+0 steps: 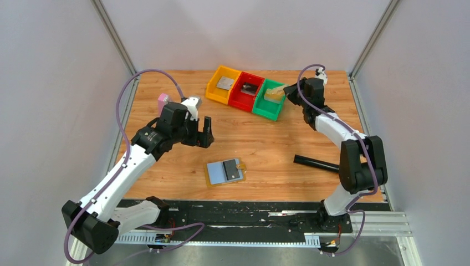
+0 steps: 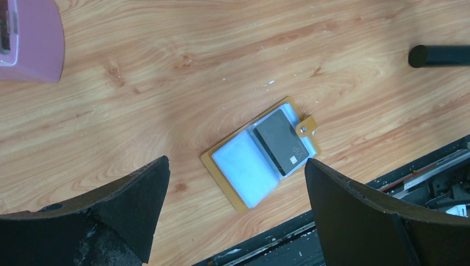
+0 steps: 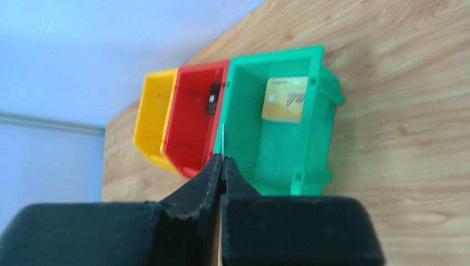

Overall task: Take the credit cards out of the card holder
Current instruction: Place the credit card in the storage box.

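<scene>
card holder [image 1: 226, 172]: lies open and flat on the desk [image 1: 266, 144] near its front edge, light blue inside facing up, tan tab on its right edge.
card left inside: one dark grey card [image 2: 281, 143] sits in the half beside the tab; the other half looks empty.
cards already out: a silver-grey card [image 1: 224, 83] in the yellow bin [image 1: 215, 91], a dark card [image 1: 248, 87] in the red bin [image 1: 239, 98], and a golden card [image 3: 285, 100] in the green bin [image 3: 277, 160].
left end effector [image 1: 202, 133]: jaws spread wide and holding nothing; it hangs above the desk, back and to the left of the holder and well apart from it. its wrist view frames the holder between the two fingers.
right end effector [image 3: 221, 160]: jaws pressed together over the red and green bins at the far side. a thin pale sliver shows at the tips, the edge of a held card.
step in hand: by my reading, the right end effector bringing a held card to the green bin.
next move calls for: bringing the left end effector down over the tab-side half and catching the dark grey card by an edge. the holder is loose and may slide or lift with the dark grey card.
</scene>
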You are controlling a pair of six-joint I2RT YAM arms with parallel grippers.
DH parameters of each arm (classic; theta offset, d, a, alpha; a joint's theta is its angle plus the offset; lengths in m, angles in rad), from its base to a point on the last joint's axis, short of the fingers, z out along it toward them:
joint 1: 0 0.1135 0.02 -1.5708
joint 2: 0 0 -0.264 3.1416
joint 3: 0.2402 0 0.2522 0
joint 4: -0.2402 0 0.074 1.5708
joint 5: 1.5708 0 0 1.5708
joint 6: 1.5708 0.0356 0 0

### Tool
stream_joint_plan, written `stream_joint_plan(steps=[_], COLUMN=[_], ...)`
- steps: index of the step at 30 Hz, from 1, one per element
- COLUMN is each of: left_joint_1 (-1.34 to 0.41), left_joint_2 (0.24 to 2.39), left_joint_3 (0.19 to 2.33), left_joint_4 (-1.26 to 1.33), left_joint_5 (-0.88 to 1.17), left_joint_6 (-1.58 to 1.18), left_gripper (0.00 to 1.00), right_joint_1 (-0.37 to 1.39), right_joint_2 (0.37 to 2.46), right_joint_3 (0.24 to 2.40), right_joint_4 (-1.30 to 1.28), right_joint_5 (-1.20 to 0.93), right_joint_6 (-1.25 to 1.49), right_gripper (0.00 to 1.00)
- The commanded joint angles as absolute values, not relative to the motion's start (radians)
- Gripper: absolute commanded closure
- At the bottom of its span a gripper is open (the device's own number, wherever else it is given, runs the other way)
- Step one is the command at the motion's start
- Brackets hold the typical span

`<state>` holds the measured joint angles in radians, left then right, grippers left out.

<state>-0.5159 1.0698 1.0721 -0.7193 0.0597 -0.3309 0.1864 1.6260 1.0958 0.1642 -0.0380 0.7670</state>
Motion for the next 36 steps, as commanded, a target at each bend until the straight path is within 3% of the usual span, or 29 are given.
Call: stream_joint_plan(steps=[1,12,28,36], left_joint_1=[-0.517,-0.517,-0.517,-0.517], left_joint_2=[1.068,1.076,1.095,1.094], left_joint_3=[1.068,1.073,1.078,1.078], left_joint_4=[-0.719,-0.723,-0.729,-0.730], left_joint_5=[0.030,0.015,0.003,0.002], left_joint_6=[-0.317,-0.307,-0.310,-0.311], left_gripper=[0.00,0.00,0.00,0.00], right_joint_1=[0.181,0.180,0.184,0.181], right_joint_2=[1.713,1.979,2.109,2.131], right_joint_3=[1.158,1.354,1.417,1.453], right_joint_4=[0.366,0.368,0.340,0.274], right_joint_5=[0.116,0.119,0.093,0.108], right_joint_6=[0.851,0.922,0.964,0.964], right_gripper=[1.00,1.00,1.00,0.89])
